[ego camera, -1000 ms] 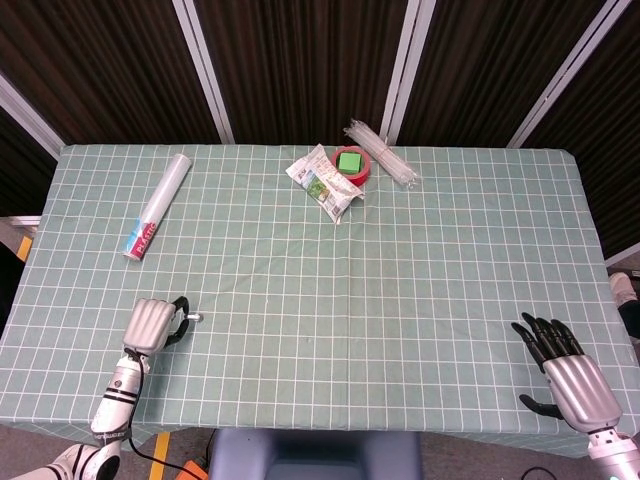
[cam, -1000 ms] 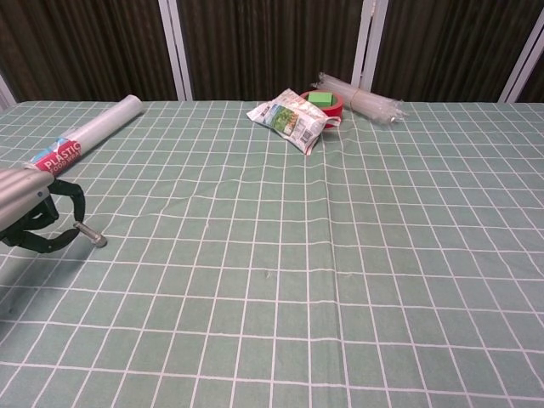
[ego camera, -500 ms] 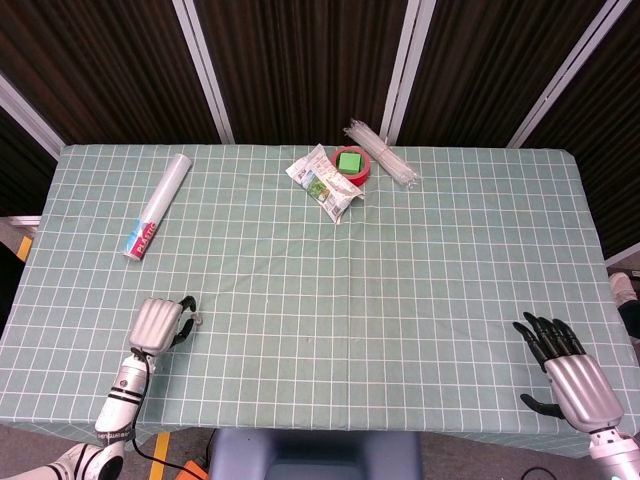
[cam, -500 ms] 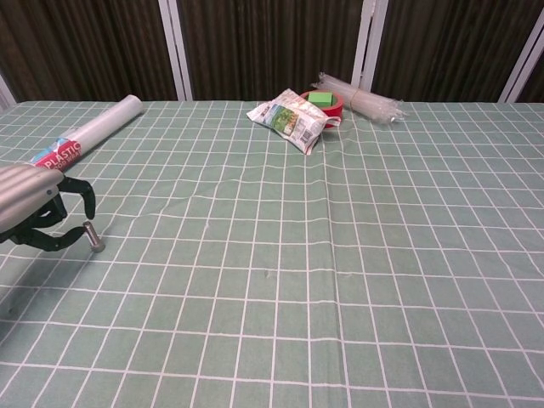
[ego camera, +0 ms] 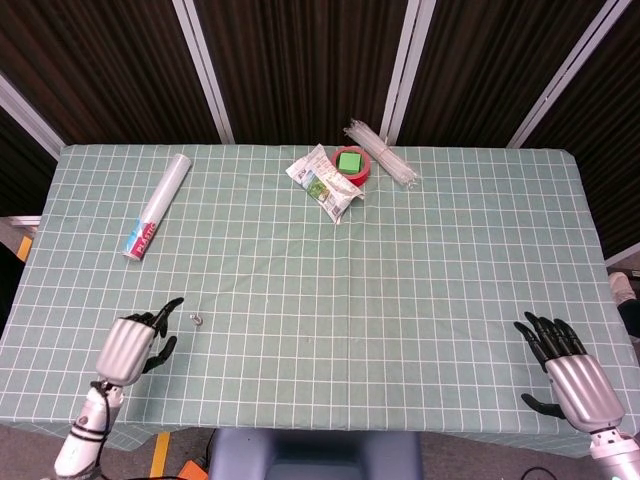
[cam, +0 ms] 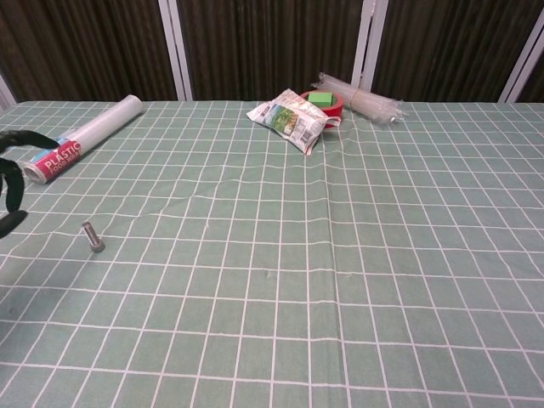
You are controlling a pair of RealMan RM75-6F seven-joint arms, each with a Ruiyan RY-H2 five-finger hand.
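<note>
A small metal bolt stands upright on the green checked tablecloth near the front left. My left hand hovers just left of the bolt with fingers spread, holding nothing; only its dark fingertips show at the left edge of the chest view. My right hand rests at the front right corner, fingers spread and empty; the chest view does not show it.
A plastic-wrap roll lies at the back left. At the back centre sit a snack bag, a red tape roll with a green block and a bundle of clear straws.
My left hand let go of the bolt, spread its fingers and drew back to the left and toward the table's front edge. The bolt stays on the cloth. The right hand has not moved.
</note>
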